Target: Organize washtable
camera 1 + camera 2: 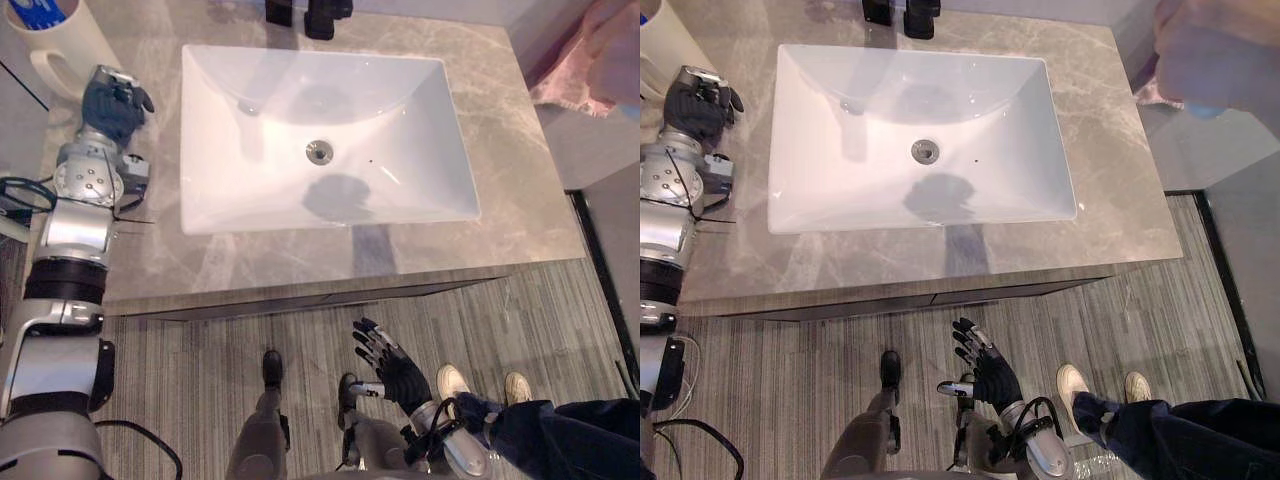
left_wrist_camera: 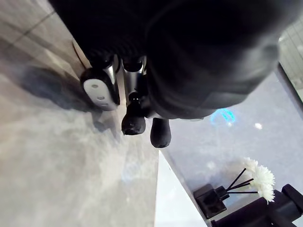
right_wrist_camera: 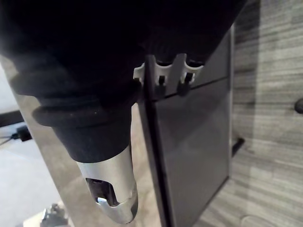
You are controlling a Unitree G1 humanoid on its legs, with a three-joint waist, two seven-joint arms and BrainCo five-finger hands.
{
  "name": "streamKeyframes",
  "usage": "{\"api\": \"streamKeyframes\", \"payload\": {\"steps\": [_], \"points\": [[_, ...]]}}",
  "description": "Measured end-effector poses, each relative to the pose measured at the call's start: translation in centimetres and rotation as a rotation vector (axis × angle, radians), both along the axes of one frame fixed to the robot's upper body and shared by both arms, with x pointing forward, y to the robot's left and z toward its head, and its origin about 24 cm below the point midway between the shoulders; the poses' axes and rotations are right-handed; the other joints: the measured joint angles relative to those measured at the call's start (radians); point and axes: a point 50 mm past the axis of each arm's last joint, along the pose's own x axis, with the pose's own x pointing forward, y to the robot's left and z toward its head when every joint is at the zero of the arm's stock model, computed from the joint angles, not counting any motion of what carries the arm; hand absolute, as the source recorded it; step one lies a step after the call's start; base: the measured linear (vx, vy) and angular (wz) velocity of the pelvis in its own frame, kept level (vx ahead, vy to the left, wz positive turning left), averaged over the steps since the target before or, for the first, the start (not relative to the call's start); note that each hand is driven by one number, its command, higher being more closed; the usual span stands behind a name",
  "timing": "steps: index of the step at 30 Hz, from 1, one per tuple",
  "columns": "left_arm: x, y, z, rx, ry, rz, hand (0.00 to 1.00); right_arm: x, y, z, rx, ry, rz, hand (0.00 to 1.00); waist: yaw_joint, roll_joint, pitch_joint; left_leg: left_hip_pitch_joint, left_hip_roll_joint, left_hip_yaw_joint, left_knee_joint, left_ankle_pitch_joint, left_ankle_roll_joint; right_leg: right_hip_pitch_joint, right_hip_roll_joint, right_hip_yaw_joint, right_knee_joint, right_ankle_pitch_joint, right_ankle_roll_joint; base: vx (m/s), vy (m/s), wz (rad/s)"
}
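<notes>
Mug (image 1: 82,42) with blue items (image 1: 40,10); left robot hand (image 1: 112,102) beside

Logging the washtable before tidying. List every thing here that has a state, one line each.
sink: empty, no standing water.
mug: upright at the far left corner of the counter, something blue inside.
pink towel: bunched up beyond the counter's right end.
diffuser: upright, sticks in.
left hand: at the counter by the mug.
right hand: open, fingers spread, low over the floor.

Grey marble countertop (image 1: 505,140) bears a white basin (image 1: 240,190) and mug (image 1: 62,42).
</notes>
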Motion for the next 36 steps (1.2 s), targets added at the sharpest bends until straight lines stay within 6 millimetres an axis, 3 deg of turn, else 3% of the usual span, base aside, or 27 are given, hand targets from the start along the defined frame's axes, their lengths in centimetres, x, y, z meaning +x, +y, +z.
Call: {"api": "streamKeyframes", "payload": {"steps": [12,18,20,24,27,33,36], "points": [[0.0,-0.2,-0.3,0.011,0.009,-0.015,1.00,-0.4,0.7,-0.1,-0.004,0.006,0.054,0.00,-0.020,-0.002,0.008,0.015,-0.002,-0.002,0.000,0.002,0.002,0.020,-0.001,-0.002,0.001,0.001,-0.001,0.00,0.003,0.00],[-1.3,-4.6,-3.7,0.042,0.032,-0.225,1.00,0.2,0.7,0.2,-0.005,-0.020,0.059,0.00,-0.017,0.006,0.006,0.033,-0.010,-0.017,0.000,0.005,0.007,0.040,0.005,-0.036,0.004,0.000,-0.001,0.00,0.006,0.08],[-2.0,-6.8,-6.2,-0.002,0.069,-0.330,1.00,0.4,0.4,0.4,-0.012,-0.029,0.049,0.00,-0.014,0.031,0.002,0.039,-0.012,-0.030,0.000,0.007,0.010,0.047,0.005,-0.062,0.015,0.000,-0.001,-0.01,0.020,0.16],[-2.7,-8.2,-8.6,-0.064,0.122,-0.402,1.00,0.8,0.2,0.6,-0.022,-0.046,0.050,0.00,-0.002,0.075,-0.018,0.040,-0.019,-0.043,-0.001,0.007,0.009,0.059,-0.002,-0.088,0.020,-0.005,-0.008,-0.02,0.032,0.10],[-3.1,-7.8,-10.1,-0.081,0.162,-0.389,1.00,0.9,0.1,0.5,-0.025,-0.043,0.048,0.00,0.007,0.096,-0.030,0.051,-0.021,-0.054,-0.002,0.006,0.008,0.065,-0.006,-0.114,0.034,-0.023,-0.021,-0.05,0.015,0.12],[-3.9,-6.3,-11.9,-0.164,0.188,-0.318,1.00,0.8,0.2,0.4,-0.026,-0.034,0.049,0.00,0.017,0.106,-0.076,0.061,-0.030,-0.079,-0.008,0.011,0.005,0.075,-0.011,-0.142,0.053,-0.060,-0.017,-0.02,-0.008,0.13],[-3.9,-4.0,-12.0,-0.238,0.154,-0.192,1.00,0.7,0.1,0.3,-0.025,-0.027,0.045,0.00,0.027,0.105,-0.098,0.061,-0.030,-0.082,-0.007,0.017,0.008,0.078,-0.010,-0.144,0.052,-0.058,-0.015,0.04,-0.015,0.02]]}}
